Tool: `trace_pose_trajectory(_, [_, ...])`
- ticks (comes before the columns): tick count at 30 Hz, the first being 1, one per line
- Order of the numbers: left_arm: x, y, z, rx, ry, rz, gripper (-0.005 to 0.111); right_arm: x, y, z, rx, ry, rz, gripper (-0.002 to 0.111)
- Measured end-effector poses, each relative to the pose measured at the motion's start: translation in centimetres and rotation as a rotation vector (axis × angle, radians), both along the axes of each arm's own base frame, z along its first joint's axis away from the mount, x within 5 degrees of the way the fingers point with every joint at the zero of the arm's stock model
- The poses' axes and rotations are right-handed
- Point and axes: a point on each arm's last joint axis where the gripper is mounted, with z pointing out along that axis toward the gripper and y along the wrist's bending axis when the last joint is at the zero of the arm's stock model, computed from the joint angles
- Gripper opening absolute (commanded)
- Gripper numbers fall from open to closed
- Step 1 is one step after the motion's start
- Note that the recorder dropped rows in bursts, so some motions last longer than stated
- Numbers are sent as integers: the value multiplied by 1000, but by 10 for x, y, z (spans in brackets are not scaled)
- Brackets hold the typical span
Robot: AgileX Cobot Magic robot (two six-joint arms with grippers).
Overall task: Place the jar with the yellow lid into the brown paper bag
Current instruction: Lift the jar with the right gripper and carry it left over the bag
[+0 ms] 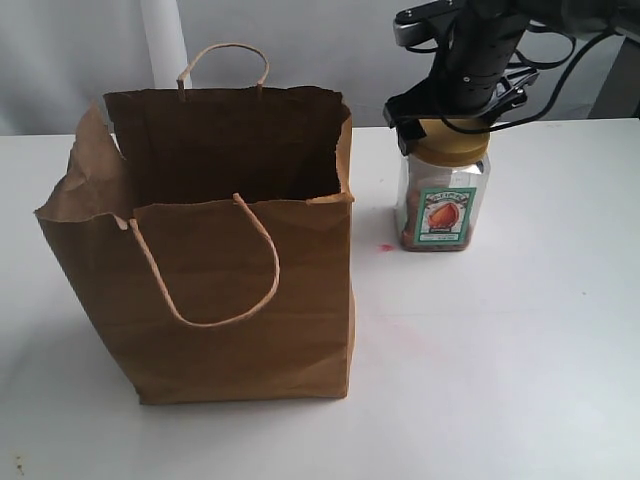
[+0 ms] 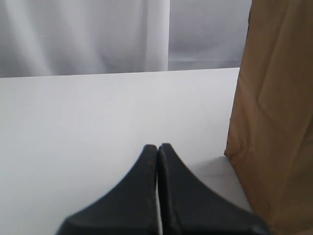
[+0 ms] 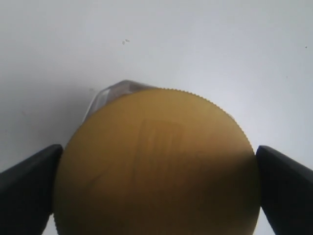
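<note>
Pinches the yellow-lidded jar (image 1: pixel 443 205) at its lid (image 3: pixel 156 161) between right gripper (image 1: pixel 447 128) jaws, jar upright on white table (image 1: pixel 520 340) just beside brown paper bag (image 1: pixel 240 290). Shows left gripper (image 2: pixel 157 152) jaws pressed together, empty, near bag.

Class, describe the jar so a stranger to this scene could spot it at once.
Find the big brown paper bag on the white table. To its right in the exterior view stands the yellow-lidded jar: small, clear, teal-bordered label, unlike the tall, open, opaque bag.
</note>
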Motion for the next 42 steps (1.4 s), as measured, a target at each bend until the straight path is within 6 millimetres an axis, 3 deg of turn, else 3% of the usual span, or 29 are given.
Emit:
trace_pose_trajectory(5, [0, 0, 0, 0, 0, 0, 1, -9, -1, 19, -11, -1, 5, 0])
trace_pose_trajectory(14, [0, 0, 0, 0, 0, 0, 1, -48, -4, 92, -24, -76, 25, 0])
trace_pose_trajectory(22, [0, 0, 0, 0, 0, 0, 1, -98, 3, 170, -28, -260, 46, 0])
trace_pose_trajectory(28, [0, 0, 0, 0, 0, 0, 1, -139, 18, 216, -22, -386, 90, 0])
trace_pose_trajectory(34, [0, 0, 0, 0, 0, 0, 1, -169, 32, 241, -10, -457, 141, 0])
trace_pose_trajectory(42, [0, 0, 0, 0, 0, 0, 1, -187, 57, 251, -3, -492, 232, 0])
